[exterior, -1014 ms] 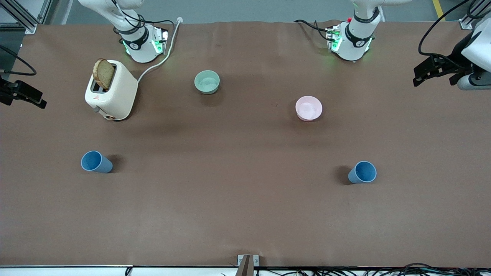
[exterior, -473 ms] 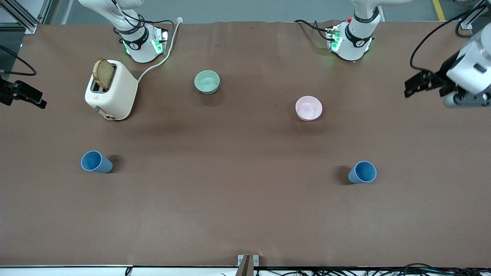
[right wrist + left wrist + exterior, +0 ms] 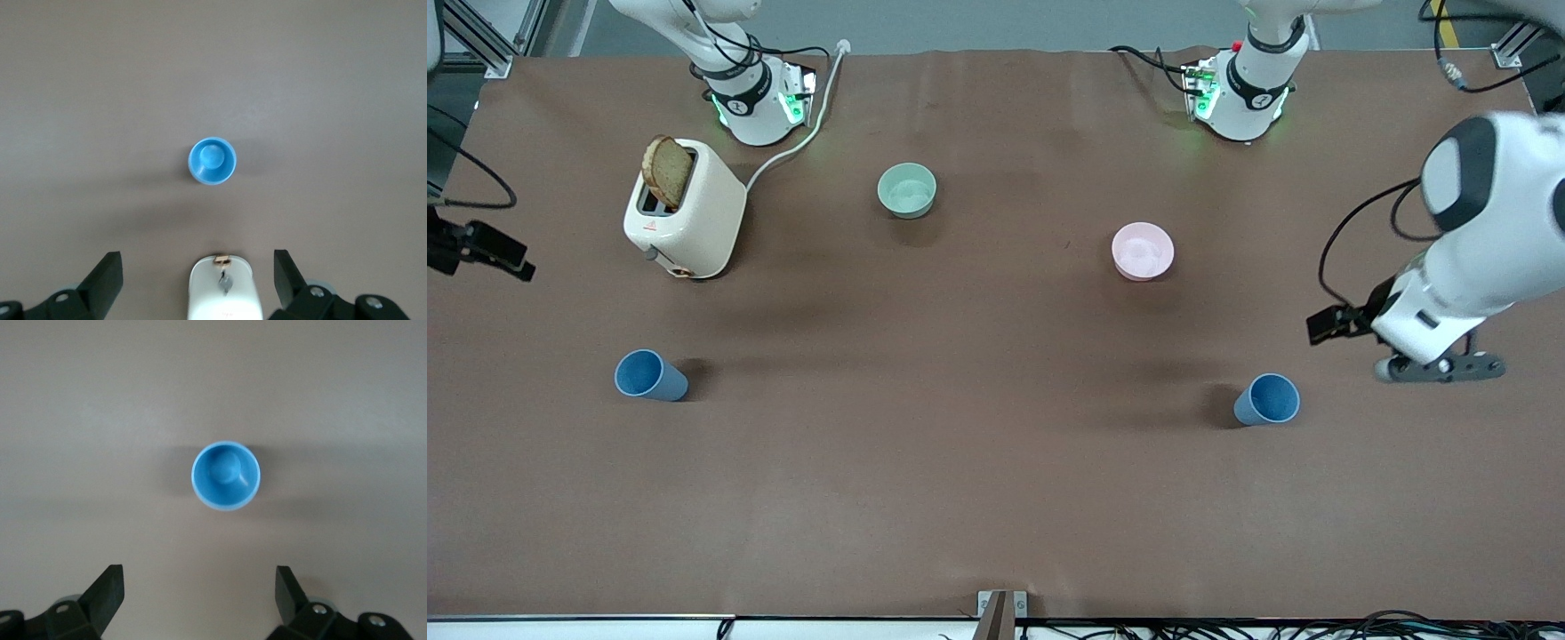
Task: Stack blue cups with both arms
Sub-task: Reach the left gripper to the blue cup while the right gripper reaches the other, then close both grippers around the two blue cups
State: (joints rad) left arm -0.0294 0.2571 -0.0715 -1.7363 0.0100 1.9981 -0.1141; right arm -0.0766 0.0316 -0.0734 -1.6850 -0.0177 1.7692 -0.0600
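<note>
Left end effector spread, above blue cup.

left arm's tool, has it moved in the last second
Yes. The left tool has come nearer the front camera, from level with the pink bowl to beside the blue cup.

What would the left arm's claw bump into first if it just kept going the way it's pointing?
Probably the blue cup near the left arm's end of the table: the left claw, fingers spread, points down at it, upright and open-mouthed. Depth is unclear, so it could meet bare table beside it.
</note>
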